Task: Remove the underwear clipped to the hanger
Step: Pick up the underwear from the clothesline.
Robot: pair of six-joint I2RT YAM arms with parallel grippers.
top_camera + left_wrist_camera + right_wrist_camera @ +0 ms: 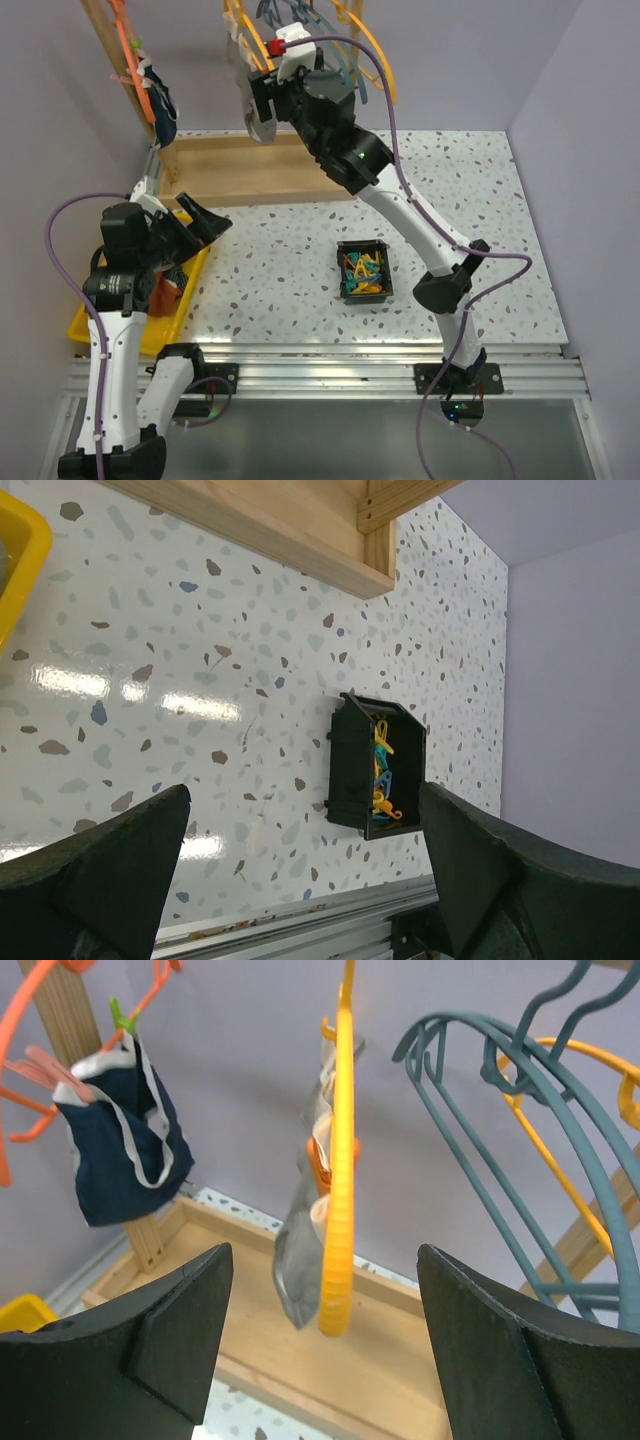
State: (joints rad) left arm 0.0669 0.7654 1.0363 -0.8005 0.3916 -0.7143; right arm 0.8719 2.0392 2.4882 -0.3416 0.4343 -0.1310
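Check the navy brief (pixel 120 1145) first. It has light trim and hangs limp off the orange hanger (pixel 25 1020), with a green clip (pixel 122 1018) at its top, right against the wooden post (pixel 148 1240). The grey brief (pixel 295 1260) is on the yellow hanger (pixel 338 1210), pinched by an orange clip (pixel 318 1160), dangling over the wooden base frame (pixel 250 170). A rust-brown brief (pixel 168 290) lies in the yellow tray (pixel 90 320), partly hidden by the left arm.

Your right gripper (pixel 322 1270) is raised at the rack with its jaws spread and nothing between the pads. In its wrist view the yellow hanger and grey brief sit in the gap, further back. You cannot tell whether anything touches. The teal hangers (pixel 520 1090) are off to its right side.

Your left gripper (pixel 305 788) is well above the table by the tray's edge, with its jaws fully apart and empty. It faces across the speckled table (pixel 200 660) toward the black box (pixel 350 770) of coloured clips. That box sits on the table between the two arms, well apart from the rack.
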